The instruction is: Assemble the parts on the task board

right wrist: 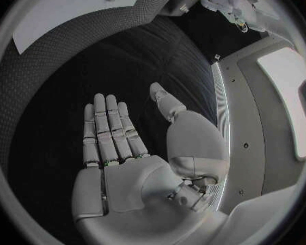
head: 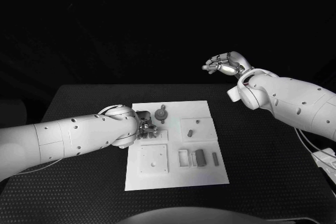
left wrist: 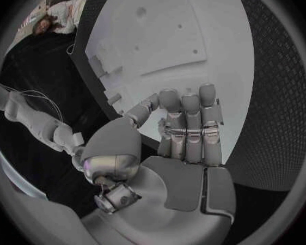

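Task board (head: 175, 180) is lying mid-table w/ small grey parts (head: 199, 157) sitting on it. Left hand (head: 145, 125) is hovering at the board's left edge, fingers curled in, most likely holding something. Right hand (head: 224, 64) is hanging well beyond the board's far right corner, fingers apart, holding nothing.

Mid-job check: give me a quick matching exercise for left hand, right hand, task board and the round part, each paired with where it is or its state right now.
Things:
1. left hand
2. right hand
3. task board
4. round part

Places or states:
A. lies flat in the middle of the black table
B. raised beyond the table's far edge, palm empty, fingers apart
C. over the board's left edge, fingers curled
D. sits on the board near its far edge

Pairs: 1-C, 2-B, 3-A, 4-D
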Action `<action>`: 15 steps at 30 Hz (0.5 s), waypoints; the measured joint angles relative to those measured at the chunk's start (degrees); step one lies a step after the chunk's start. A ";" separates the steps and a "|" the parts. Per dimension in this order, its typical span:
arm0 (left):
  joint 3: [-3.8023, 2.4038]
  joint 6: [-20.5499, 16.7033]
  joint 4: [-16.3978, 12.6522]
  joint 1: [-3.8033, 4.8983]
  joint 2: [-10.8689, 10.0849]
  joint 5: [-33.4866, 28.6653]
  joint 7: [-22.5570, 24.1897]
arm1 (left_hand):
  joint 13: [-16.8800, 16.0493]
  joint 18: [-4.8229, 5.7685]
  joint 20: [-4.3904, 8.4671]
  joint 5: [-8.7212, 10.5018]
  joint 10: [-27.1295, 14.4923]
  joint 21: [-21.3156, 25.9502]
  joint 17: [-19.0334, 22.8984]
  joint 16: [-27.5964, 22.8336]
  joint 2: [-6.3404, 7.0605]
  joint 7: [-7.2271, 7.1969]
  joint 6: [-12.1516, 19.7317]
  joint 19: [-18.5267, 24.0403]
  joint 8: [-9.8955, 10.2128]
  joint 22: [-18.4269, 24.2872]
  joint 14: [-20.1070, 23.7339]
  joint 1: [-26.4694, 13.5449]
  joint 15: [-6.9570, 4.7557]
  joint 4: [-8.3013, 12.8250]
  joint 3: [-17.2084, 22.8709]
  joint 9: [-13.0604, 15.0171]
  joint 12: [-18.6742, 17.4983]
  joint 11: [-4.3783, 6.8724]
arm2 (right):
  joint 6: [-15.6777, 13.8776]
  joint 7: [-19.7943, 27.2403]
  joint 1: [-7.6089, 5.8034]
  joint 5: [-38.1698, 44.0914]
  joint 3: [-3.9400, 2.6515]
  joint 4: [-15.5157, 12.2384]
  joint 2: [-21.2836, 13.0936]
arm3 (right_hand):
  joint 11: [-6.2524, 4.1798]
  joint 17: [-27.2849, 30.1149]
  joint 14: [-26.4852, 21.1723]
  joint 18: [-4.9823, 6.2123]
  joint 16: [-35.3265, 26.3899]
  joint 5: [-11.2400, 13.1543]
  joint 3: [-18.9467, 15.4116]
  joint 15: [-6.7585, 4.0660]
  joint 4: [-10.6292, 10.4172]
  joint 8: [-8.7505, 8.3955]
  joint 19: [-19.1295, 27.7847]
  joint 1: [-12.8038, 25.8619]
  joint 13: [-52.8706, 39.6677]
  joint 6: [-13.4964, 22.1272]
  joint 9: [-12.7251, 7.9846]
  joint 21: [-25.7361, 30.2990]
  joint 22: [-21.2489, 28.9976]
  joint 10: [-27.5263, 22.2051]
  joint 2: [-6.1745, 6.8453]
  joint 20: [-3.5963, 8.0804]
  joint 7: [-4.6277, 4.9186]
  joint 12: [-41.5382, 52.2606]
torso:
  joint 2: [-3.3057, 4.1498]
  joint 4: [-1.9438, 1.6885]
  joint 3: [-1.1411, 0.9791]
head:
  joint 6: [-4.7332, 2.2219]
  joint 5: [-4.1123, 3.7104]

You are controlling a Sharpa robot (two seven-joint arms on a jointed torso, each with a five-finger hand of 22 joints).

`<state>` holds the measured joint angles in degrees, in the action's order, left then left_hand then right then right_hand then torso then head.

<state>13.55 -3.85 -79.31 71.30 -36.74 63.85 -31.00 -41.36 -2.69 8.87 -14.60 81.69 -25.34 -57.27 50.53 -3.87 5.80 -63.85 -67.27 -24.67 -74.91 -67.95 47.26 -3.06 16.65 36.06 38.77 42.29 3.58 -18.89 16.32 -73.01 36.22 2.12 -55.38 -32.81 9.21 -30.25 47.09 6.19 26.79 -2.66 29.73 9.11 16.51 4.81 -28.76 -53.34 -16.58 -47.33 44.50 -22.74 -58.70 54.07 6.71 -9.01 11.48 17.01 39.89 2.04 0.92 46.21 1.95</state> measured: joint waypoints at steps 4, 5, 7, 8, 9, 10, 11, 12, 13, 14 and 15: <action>0.01 0.08 0.15 -0.02 0.07 -0.02 0.00 | 0.11 0.00 0.00 0.70 0.00 0.00 0.34 0.44 -0.06 -0.02 0.02 0.00 -0.19 0.01 0.00 -1.20 0.00 0.78 1.55 0.11 0.26 0.00 | 0.01 -0.01 0.00 0.00 0.00 0.01 0.03 | 0.00 0.00 0.00 0.00 0.00 0.00 0.00 0.00 0.00 0.00 0.00 0.00 0.05 0.00 0.00 0.00 0.00 0.00 0.00 0.00 0.00 0.00 | 0.00 0.02 0.00 | -0.04 0.01; 0.01 0.11 0.20 -0.02 0.10 -0.05 0.00 | 0.21 0.00 0.00 1.41 0.00 0.00 0.54 0.44 -0.16 -0.03 0.03 0.00 -0.26 0.00 0.04 -1.40 -0.04 0.80 1.77 0.10 0.45 -0.01 | 0.02 -0.01 0.00 0.00 0.00 0.01 0.03 | 0.00 0.00 0.00 0.00 0.00 0.00 0.00 0.00 0.00 0.00 0.00 0.00 0.05 0.00 -0.02 0.00 0.00 0.00 0.00 0.00 0.00 0.00 | -0.01 0.02 0.00 | -0.04 0.01; 0.01 0.24 0.37 -0.02 0.24 -0.11 0.00 | 0.36 -0.01 -0.01 2.47 -0.01 -0.23 0.80 0.72 -0.37 -0.04 0.04 0.00 -0.34 0.00 0.20 -1.73 -0.20 0.75 2.15 0.16 0.66 -0.01 | 0.03 -0.01 0.01 0.00 0.00 0.02 0.03 | 0.00 0.00 0.00 0.00 -0.21 0.00 0.00 0.00 0.00 0.00 0.00 0.00 0.04 0.00 -0.05 0.00 0.00 0.00 0.00 0.00 0.00 0.00 | -0.01 0.02 0.00 | -0.02 0.01; 0.01 0.34 0.46 0.00 0.31 -0.13 0.00 | 0.37 0.00 -0.01 2.80 -0.01 -0.23 0.91 0.82 -0.47 -0.09 0.09 0.01 -0.38 0.00 0.20 -1.89 -0.20 0.69 2.34 0.24 0.66 -0.01 | 0.03 -0.02 0.01 0.00 0.00 0.02 0.03 | 0.00 0.00 0.00 0.00 -0.21 0.00 0.00 0.00 0.00 0.00 0.00 0.00 0.05 0.00 -0.05 0.00 0.00 0.00 0.00 0.00 0.00 0.00 | -0.01 0.02 0.01 | 0.02 0.01; -0.01 0.46 0.55 0.00 0.37 -0.15 0.00 | 0.46 0.00 -0.02 3.56 -0.01 -0.23 1.10 0.89 -0.64 -0.09 0.09 0.01 -0.46 0.00 0.20 -2.21 -0.20 0.61 2.56 0.33 0.71 -0.01 | 0.03 -0.02 0.01 0.00 0.00 0.02 0.03 | 0.00 0.00 0.00 0.00 -0.22 0.00 0.00 0.00 0.00 0.00 0.03 0.00 0.07 0.00 -0.05 0.00 0.00 0.00 0.00 -0.03 0.00 0.00 | -0.01 0.02 0.01 | 0.05 0.01; -0.02 0.60 0.63 0.01 0.44 -0.17 -0.01 | 0.52 0.00 -0.08 4.29 -0.01 -0.23 1.24 0.89 -0.73 -0.09 0.09 0.08 -0.46 0.01 0.20 -2.45 -0.20 0.44 2.73 0.38 0.93 -0.01 | 0.03 -0.02 0.01 0.00 0.00 0.02 0.03 | 0.00 0.00 0.00 0.00 -0.22 0.00 0.00 0.00 0.00 0.00 0.14 0.00 0.10 0.00 -0.05 0.00 0.00 0.00 0.00 -0.14 0.00 0.00 | -0.01 0.02 0.01 | 0.07 0.01; -0.04 0.77 0.73 0.01 0.51 -0.18 -0.02 | 0.54 -0.01 -0.09 4.93 -0.01 -0.23 1.35 0.97 -0.83 -0.10 0.09 0.08 -0.46 0.01 0.20 -2.68 -0.20 0.36 2.74 0.40 0.93 -0.01 | 0.04 -0.02 0.01 0.00 0.00 0.02 0.03 | 0.00 0.00 0.00 0.00 -0.22 0.00 0.00 0.00 0.00 0.00 0.21 0.00 0.10 0.00 -0.05 0.00 0.00 0.00 0.00 -0.21 0.00 0.00 | -0.01 0.02 -0.01 | 0.07 0.01; -0.05 0.89 0.81 0.01 0.55 -0.19 -0.02 | 0.61 0.00 -0.09 5.49 -0.01 -0.23 1.47 1.17 -0.98 -0.10 0.09 0.08 -0.47 0.01 0.20 -2.85 -0.20 0.02 2.74 0.44 0.93 -0.01 | 0.04 -0.03 0.01 0.00 0.00 0.02 0.03 | 0.00 0.00 0.00 0.00 -0.22 0.00 0.00 0.00 0.00 0.00 0.21 0.00 0.10 0.00 -0.05 0.00 0.00 0.00 0.00 -0.21 0.00 0.00 | -0.01 0.02 -0.02 | 0.08 0.01; -0.06 1.00 0.86 0.01 0.58 -0.20 -0.02 | 0.63 -0.01 -0.07 6.01 -0.01 -0.23 1.61 1.17 -1.09 -0.11 0.08 0.07 -0.57 0.01 0.20 -3.17 -0.20 -0.23 2.59 0.47 1.12 -0.01 | 0.04 -0.03 0.01 0.00 0.00 0.02 0.03 | 0.00 0.00 0.00 0.00 -0.22 0.00 0.00 0.00 0.00 0.00 0.21 0.00 0.10 0.00 -0.05 0.00 0.00 0.00 0.00 -0.21 0.00 0.00 | -0.01 0.03 -0.02 | 0.08 0.01; -0.07 1.09 0.92 0.00 0.61 -0.22 -0.02 | 0.68 -0.02 0.02 6.30 -0.01 -0.22 1.73 1.39 -1.22 -0.31 -0.11 -0.03 -0.57 0.01 0.20 -3.39 -0.20 -0.58 2.56 0.49 1.31 -0.01 | 0.05 -0.03 0.01 0.00 0.00 0.02 0.03 | 0.00 0.00 0.00 0.00 -0.22 0.00 0.00 0.00 0.00 0.00 0.22 0.00 0.10 0.00 -0.05 0.00 0.00 0.00 0.00 -0.21 0.00 0.00 | -0.01 0.03 -0.02 | 0.08 0.01; -0.07 1.19 0.98 -0.02 0.64 -0.24 -0.02 | 0.71 -0.02 0.05 6.45 -0.01 -0.23 1.84 1.55 -1.33 -0.31 -0.11 -0.05 -0.57 0.01 0.20 -3.67 -0.20 -0.79 2.47 0.53 1.33 -0.01 | 0.05 -0.03 0.01 0.00 0.00 0.01 0.03 | 0.00 0.00 0.00 0.00 -0.22 0.00 0.00 0.00 0.00 0.00 0.21 0.00 0.10 0.00 -0.05 0.00 0.00 0.00 0.00 -0.21 0.00 0.00 | -0.01 0.04 -0.02 | 0.08 0.01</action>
<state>13.48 -2.66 -78.33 71.28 -36.09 63.62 -31.02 -40.65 -2.71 8.92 -8.15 81.68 -25.57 -55.43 52.09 -5.20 5.48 -63.96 -67.33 -25.25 -74.90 -67.75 43.58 -3.26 15.87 38.53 39.30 43.61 3.57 -18.84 16.29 -73.01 36.21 2.12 -55.37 -32.78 9.21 -30.25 47.09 6.19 26.57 -2.66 29.73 9.11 16.51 4.81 -28.55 -53.34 -16.48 -47.33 44.45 -22.74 -58.71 54.06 6.71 -9.22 11.48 17.01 39.88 2.08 0.90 46.30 1.96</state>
